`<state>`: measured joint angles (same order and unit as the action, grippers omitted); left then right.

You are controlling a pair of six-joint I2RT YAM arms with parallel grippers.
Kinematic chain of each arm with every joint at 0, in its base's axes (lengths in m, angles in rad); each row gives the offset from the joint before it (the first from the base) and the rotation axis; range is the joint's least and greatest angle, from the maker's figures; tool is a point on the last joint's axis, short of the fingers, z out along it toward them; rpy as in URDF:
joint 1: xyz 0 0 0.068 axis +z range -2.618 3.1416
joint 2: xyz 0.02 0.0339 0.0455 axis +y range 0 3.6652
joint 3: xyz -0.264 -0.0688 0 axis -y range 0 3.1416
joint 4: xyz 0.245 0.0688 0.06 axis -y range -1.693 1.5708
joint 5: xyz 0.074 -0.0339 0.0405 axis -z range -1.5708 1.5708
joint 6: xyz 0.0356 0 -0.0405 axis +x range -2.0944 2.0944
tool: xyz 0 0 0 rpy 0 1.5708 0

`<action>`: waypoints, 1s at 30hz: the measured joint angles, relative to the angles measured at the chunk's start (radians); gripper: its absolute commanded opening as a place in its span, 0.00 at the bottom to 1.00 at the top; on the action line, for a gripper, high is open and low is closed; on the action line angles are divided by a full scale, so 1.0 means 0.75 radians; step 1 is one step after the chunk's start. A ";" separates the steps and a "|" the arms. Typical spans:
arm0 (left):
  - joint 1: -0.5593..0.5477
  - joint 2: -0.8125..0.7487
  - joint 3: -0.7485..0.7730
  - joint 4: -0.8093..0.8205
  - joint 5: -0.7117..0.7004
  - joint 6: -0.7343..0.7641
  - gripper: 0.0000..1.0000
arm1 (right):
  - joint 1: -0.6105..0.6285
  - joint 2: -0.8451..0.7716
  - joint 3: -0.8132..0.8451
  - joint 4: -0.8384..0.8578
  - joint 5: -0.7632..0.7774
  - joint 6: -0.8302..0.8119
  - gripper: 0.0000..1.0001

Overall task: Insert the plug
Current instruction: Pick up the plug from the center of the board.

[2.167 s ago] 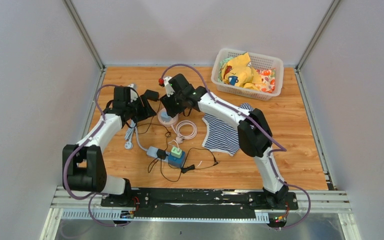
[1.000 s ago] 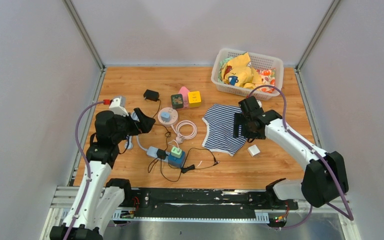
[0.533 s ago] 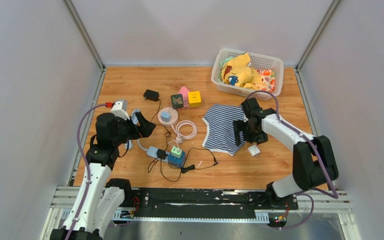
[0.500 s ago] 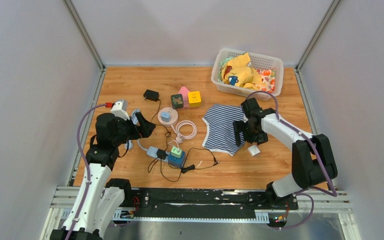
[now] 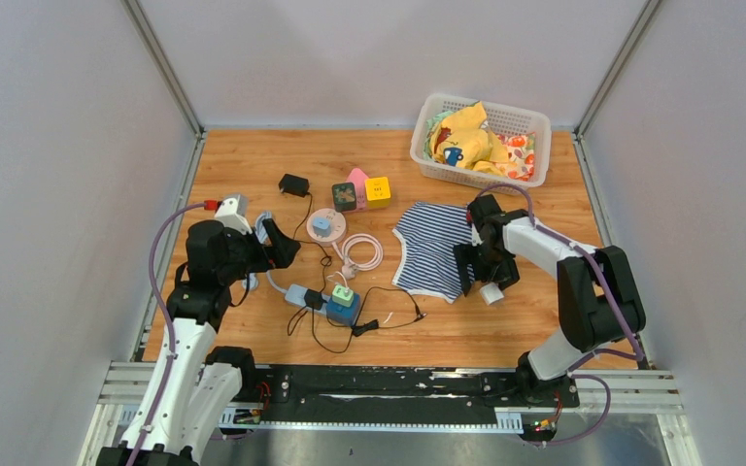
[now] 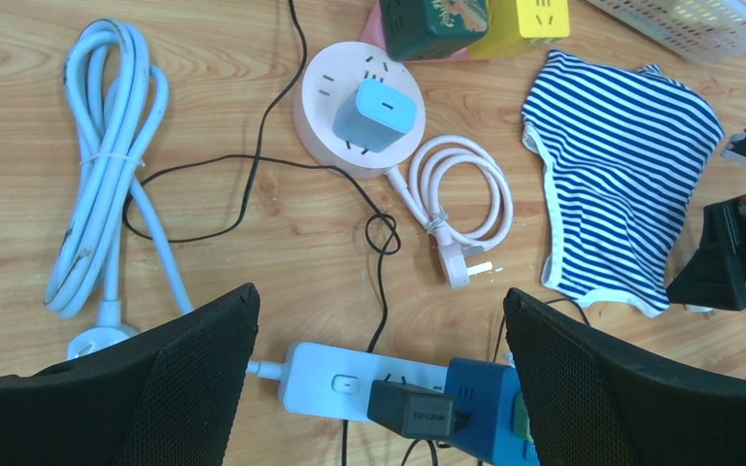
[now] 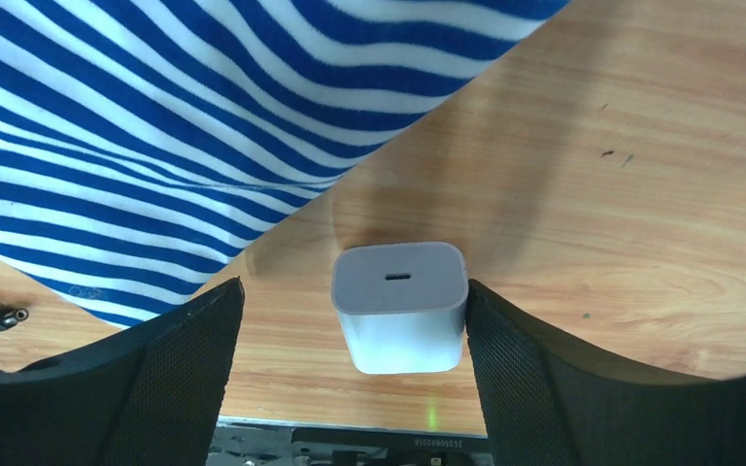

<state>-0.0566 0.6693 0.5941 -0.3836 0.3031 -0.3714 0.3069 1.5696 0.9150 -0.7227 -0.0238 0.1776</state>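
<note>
The plug (image 7: 400, 303) is a small white charger cube standing on the wood beside the striped cloth (image 7: 204, 126); it also shows in the top view as the plug (image 5: 491, 292). My right gripper (image 7: 352, 296) is open and straddles it: the right finger touches its side, the left finger stands clear. The white power strip (image 6: 335, 381) lies left of centre with a black adapter (image 6: 413, 410) and a blue one (image 6: 481, 408) plugged in. My left gripper (image 6: 379, 296) hovers open behind and to the left of that strip, holding nothing.
A round pink socket (image 6: 359, 107) carries a light-blue charger, its white cord coiled beside it. A pale-blue cable bundle (image 6: 107, 194) lies at the left. Coloured cubes (image 5: 361, 192) and a basket (image 5: 534, 121) of clothes sit at the back.
My right gripper has come toward the near side and down over the white plug, which now sits between its fingers. The left arm has drawn back and risen.
</note>
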 measured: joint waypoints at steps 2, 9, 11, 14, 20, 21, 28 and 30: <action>0.000 0.001 0.000 -0.016 -0.016 0.003 0.97 | 0.000 0.006 0.000 -0.023 -0.015 0.008 0.80; 0.000 -0.004 0.000 -0.023 -0.048 0.003 0.97 | 0.000 0.005 0.000 -0.090 -0.027 0.048 0.70; 0.000 -0.012 0.000 -0.025 -0.055 0.003 0.97 | 0.000 0.005 0.000 -0.097 -0.024 0.054 0.66; 0.000 -0.026 0.000 -0.026 -0.062 0.002 0.97 | 0.000 0.005 0.000 -0.098 -0.014 0.067 0.64; 0.000 -0.035 0.000 -0.028 -0.072 0.002 0.96 | 0.000 0.005 -0.017 -0.077 0.047 0.109 0.67; 0.000 -0.036 0.000 -0.030 -0.073 0.002 0.96 | 0.000 0.004 -0.020 -0.075 0.063 0.119 0.68; 0.000 -0.057 0.000 -0.031 -0.085 0.002 0.95 | -0.002 -0.013 -0.017 -0.073 0.128 0.146 0.62; 0.000 -0.056 0.000 -0.031 -0.086 0.002 0.95 | -0.010 -0.013 -0.012 -0.069 0.127 0.145 0.62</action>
<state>-0.0566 0.6273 0.5941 -0.4068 0.2386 -0.3698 0.2996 1.5600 0.9058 -0.7746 0.0711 0.2867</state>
